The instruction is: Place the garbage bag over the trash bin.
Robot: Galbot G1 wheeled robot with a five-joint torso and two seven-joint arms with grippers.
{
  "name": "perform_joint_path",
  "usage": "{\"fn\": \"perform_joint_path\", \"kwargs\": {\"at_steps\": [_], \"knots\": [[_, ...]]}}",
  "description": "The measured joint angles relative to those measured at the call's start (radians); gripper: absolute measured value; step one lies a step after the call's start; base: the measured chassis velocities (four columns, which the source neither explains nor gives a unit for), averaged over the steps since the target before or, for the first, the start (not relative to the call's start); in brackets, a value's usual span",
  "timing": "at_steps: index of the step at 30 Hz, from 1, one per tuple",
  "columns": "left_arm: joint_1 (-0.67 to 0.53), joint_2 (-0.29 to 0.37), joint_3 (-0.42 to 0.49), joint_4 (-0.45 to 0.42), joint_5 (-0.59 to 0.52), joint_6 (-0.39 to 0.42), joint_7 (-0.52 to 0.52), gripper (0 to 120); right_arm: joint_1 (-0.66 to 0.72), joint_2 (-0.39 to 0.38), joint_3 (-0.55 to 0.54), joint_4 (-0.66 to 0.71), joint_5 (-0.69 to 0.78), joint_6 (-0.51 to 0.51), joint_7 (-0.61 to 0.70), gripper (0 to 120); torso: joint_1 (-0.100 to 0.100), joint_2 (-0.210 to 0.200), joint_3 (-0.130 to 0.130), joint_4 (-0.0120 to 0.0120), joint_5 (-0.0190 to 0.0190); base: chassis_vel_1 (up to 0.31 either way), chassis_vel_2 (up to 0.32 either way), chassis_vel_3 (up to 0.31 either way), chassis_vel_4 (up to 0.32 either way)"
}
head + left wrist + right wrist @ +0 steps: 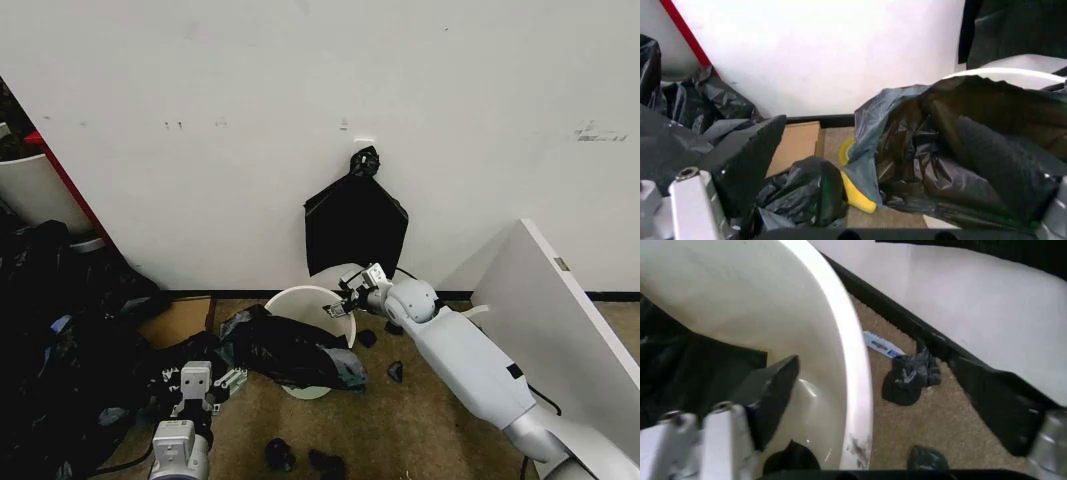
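The bin point(305, 300) lies tipped on the floor by the wall, its long axis running roughly toward the robot and its mouth facing up, so the open rim shows as a white arc. The bag point(285, 350) is draped over the side of the bin nearest the robot, a crinkled black mass spreading from the rim down along the body and out toward the left gripper; only part of the rim is covered. In the left wrist view the bag point(973, 150) bulges in front of the rim point(1013, 73), which peeks above it.

The right gripper point(349, 298) is at the bin's rim on the side away from the bag. In the right wrist view its fingers point(770, 395) are spread, straddling the rim point(857, 385): one dark pad sits inside the bin against the inner wall, the other outside over the carpet. They have not closed on the rim.

The left gripper point(203, 384) is raised, near the robot, just beside the trailing edge of the bag. Its fingers point(750, 165) stand apart, and I cannot tell whether any plastic lies between them.

Beyond the right gripper, flat black bags point(355, 222) hang from a knot on the wall. Past the left gripper lies a heap of dark bags point(60, 330), with cardboard point(178, 320) on the floor beside it.
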Motion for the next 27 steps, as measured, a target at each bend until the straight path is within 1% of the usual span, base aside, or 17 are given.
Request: {"fn": "perform_joint_path", "kwargs": {"at_steps": [1, 6, 9, 10, 11, 13, 16, 17, 18, 20, 21, 22, 23, 24, 25, 26, 27], "knots": [[-0.002, 0.000, 0.000, 0.005, 0.000, -0.002, -0.003, 100, -0.002, -0.004, -0.002, 0.009, 0.010, -0.004, 0.004, 74, 0.000, 0.000, 0.000, 0.0000, 0.0001, 0.000, 0.000, 0.000, 0.000], [-0.004, 0.000, 0.001, 0.014, 0.000, -0.011, -0.014, 100, -0.006, -0.006, -0.011, 0.024, 0.029, -0.020, 0.032, 54, 0.000, 0.000, 0.000, 0.0001, 0.0000, 0.000, 0.000, 0.000, 0.000], [-0.004, 0.000, 0.001, 0.014, 0.000, -0.011, -0.014, 100, -0.006, -0.006, -0.011, 0.024, 0.030, -0.020, 0.034, 52, 0.000, 0.000, 0.000, 0.0001, 0.0000, 0.000, 0.000, 0.000, 0.000], [-0.002, 0.000, 0.002, 0.014, 0.001, -0.013, -0.017, 100, -0.010, -0.007, -0.013, 0.026, 0.036, -0.021, 0.048, 43, 0.000, 0.000, 0.000, 0.0000, 0.0000, 0.000, 0.000, 0.000, 0.000], [-0.001, 0.000, 0.002, 0.014, 0.001, -0.013, -0.017, 100, -0.011, -0.007, -0.013, 0.028, 0.037, -0.021, 0.051, 38, 0.000, 0.000, 0.000, 0.0000, 0.0001, 0.000, 0.000, 0.000, 0.000], [0.001, 0.002, 0.002, 0.013, 0.002, -0.015, -0.020, 100, -0.020, -0.014, -0.016, 0.041, 0.056, -0.021, 0.075, 30, 0.000, 0.000, 0.000, 0.0002, 0.0000, 0.000, 0.000, 0.000, 0.000], [0.001, 0.003, 0.002, 0.012, 0.002, -0.016, -0.024, 100, -0.042, -0.025, -0.023, 0.068, 0.126, -0.021, 0.167, 19, 0.000, 0.000, 0.000, 0.0000, 0.0001, 0.000, 0.000, 0.000, 0.000], [0.001, 0.003, 0.002, 0.012, 0.002, -0.016, -0.024, 100, -0.042, -0.025, -0.023, 0.068, 0.126, -0.021, 0.167, 19, 0.000, 0.000, 0.000, 0.0000, 0.0001, 0.000, 0.000, 0.000, 0.000], [0.000, 0.002, 0.004, 0.012, 0.002, -0.016, -0.026, 100, -0.055, -0.027, -0.024, 0.085, 0.171, -0.021, 0.227, 11, 0.000, 0.000, 0.000, 0.0003, 0.0002, 0.000, 0.000, 0.000, 0.000], [0.000, 0.002, 0.007, 0.012, 0.002, -0.017, -0.028, 100, -0.075, -0.035, -0.025, 0.111, 0.227, -0.020, 0.300, 6, 0.000, 0.000, 0.000, 0.0003, 0.0001, 0.000, 0.000, 0.000, 0.000], [0.000, 0.002, 0.008, 0.012, 0.002, -0.018, -0.029, 100, -0.094, -0.045, -0.026, 0.139, 0.290, -0.019, 0.370, 4, 0.000, 0.000, 0.000, 0.0004, 0.0004, 0.000, 0.000, 0.000, 0.000], [0.000, 0.002, 0.008, 0.012, 0.002, -0.018, -0.030, 100, -0.102, -0.049, -0.026, 0.150, 0.316, -0.019, 0.398, 4, 0.000, 0.000, 0.000, 0.0004, 0.0004, 0.000, 0.000, 0.000, 0.000], [0.000, 0.002, 0.009, 0.012, 0.002, -0.021, -0.033, 100, -0.142, -0.070, -0.025, 0.210, 0.433, -0.006, 0.526, 4, 0.000, 0.000, 0.000, 0.0004, 0.0000, 0.000, 0.000, 0.000, 0.000], [-0.001, 0.002, 0.009, 0.012, 0.001, -0.022, -0.035, 100, -0.176, -0.085, -0.023, 0.255, 0.505, 0.014, 0.611, 4, 0.000, 0.000, 0.000, 0.0001, 0.0000, 0.000, 0.000, 0.000, 0.000], [-0.001, 0.002, 0.009, 0.012, 0.001, -0.022, -0.035, 100, -0.176, -0.085, -0.023, 0.255, 0.505, 0.014, 0.611, 4, 0.000, 0.000, 0.000, 0.0001, 0.0000, 0.000, 0.000, 0.000, 0.000], [-0.001, 0.003, 0.010, 0.012, 0.001, -0.023, -0.036, 100, -0.192, -0.091, -0.021, 0.275, 0.533, 0.024, 0.644, 4, 0.000, 0.000, 0.000, 0.0001, 0.0003, 0.000, 0.000, 0.000, 0.000], [-0.002, 0.003, 0.011, 0.012, 0.001, -0.026, -0.038, 100, -0.231, -0.108, -0.016, 0.323, 0.599, 0.050, 0.723, 3, 0.000, 0.000, 0.000, -0.0001, 0.0001, 0.000, 0.000, 0.000, 0.000]]}}
